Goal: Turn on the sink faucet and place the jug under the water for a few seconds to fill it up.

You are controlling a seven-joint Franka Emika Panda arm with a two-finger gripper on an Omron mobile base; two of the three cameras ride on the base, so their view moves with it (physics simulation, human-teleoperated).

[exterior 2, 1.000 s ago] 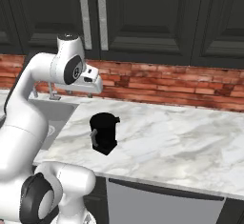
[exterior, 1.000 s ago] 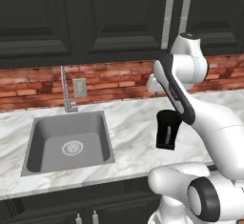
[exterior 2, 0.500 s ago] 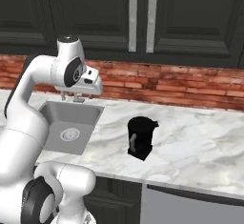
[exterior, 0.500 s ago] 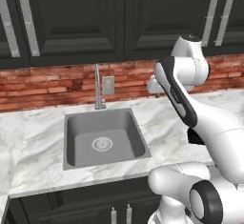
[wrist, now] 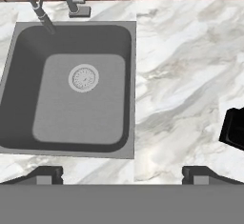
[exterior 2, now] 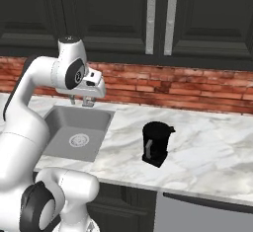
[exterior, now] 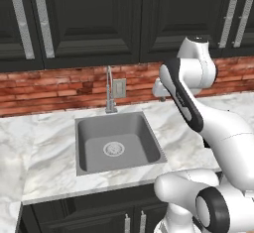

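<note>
Jug (exterior 2: 157, 143): upright on marble worktop (exterior 2: 207, 147) right of dry sink (exterior: 116, 143); our claw (wrist: 123, 173), spread wide and empty, hovers above; we judge faucet (exterior: 109, 89) lever unturned, reaching it comes next.

In the hand view the jug (wrist: 234, 128) is cut by the right edge, so only a dark corner of it shows, and the top of the sink faucet (wrist: 42, 14) runs out past the upper edge. In the left base view the robot arm hides the tabletop (exterior: 49, 147) to the right of the sink (exterior: 118, 142). In the right base view the arm covers the left part of the sink (exterior 2: 79, 132) and most of the sink faucet (exterior 2: 89, 101).
</note>
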